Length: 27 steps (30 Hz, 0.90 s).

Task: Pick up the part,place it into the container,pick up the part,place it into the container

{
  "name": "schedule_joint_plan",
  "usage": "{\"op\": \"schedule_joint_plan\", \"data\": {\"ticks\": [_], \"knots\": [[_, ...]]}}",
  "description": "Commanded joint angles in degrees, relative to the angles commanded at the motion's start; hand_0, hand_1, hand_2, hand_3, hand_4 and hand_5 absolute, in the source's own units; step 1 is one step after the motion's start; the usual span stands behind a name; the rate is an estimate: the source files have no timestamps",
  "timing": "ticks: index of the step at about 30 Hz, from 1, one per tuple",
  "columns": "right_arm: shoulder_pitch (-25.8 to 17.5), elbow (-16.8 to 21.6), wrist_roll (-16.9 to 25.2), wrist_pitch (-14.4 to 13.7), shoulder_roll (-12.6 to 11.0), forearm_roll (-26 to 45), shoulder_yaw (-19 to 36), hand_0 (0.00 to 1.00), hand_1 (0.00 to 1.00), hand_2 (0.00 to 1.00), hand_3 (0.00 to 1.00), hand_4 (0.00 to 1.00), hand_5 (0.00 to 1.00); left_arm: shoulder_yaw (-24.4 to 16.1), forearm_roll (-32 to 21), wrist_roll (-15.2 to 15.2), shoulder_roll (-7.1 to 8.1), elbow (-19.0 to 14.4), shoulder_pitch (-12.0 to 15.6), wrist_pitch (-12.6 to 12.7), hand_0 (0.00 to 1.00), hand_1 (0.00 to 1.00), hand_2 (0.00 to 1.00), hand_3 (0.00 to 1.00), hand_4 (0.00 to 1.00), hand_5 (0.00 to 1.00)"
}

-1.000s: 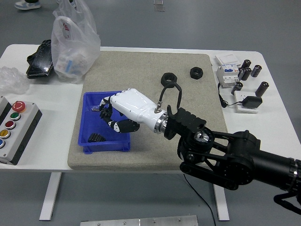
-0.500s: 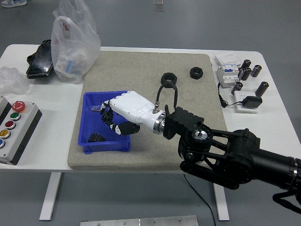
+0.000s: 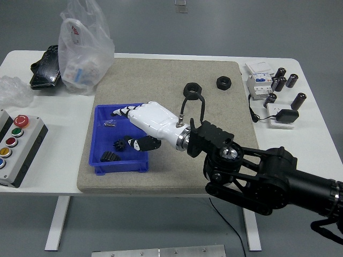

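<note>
My right hand (image 3: pixel 127 128), white with black fingertips, reaches from the right over the blue container (image 3: pixel 102 115) on the grey mat. Its fingers are spread and hold nothing. A black gear-like part (image 3: pixel 121 144) lies in the container just below the hand, and a second one (image 3: pixel 110 156) lies at the container's front left. Some small dark bits (image 3: pixel 111 123) lie near its back. Two black nut-shaped parts (image 3: pixel 192 89) (image 3: pixel 224 82) lie on the mat to the right. The left arm is out of view.
A clear plastic bag (image 3: pixel 84 51) and a black object (image 3: pixel 45 67) stand at the back left. A button box (image 3: pixel 16 144) is at the left edge. Electrical parts, black cylinders (image 3: pixel 280 81) and a cable (image 3: pixel 262 115) lie at the right.
The hand's fingers were curled around a black part over the container; they have now opened and the part lies in the container beneath the hand.
</note>
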Motion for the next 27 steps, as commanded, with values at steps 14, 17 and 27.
{"op": "schedule_joint_plan", "data": {"ticks": [14,17,27], "knots": [[-9.11,0.39,1.58,-11.78,-2.31,2.12,16.64,0.407,0.5,0.757,0.817,0.604,0.213,-0.28,0.16,0.42,0.0,0.0,0.07,0.16,0.835,0.775,0.781,0.866,0.849,0.504],[-11.8,-0.57,3.97,-13.91,-2.55,5.29,21.44,0.375,0.467,0.733,0.781,0.615,0.21,-0.35,0.27,0.47,0.07,0.0,0.03,0.16,0.835,0.775,0.781,0.866,0.848,0.503],[-19.37,-2.54,15.89,-14.48,-2.59,19.54,37.05,0.373,0.472,0.698,0.711,0.614,0.202,-0.51,0.67,0.29,0.01,0.0,0.15,0.06,0.835,0.775,0.781,0.866,0.848,0.503]]}}
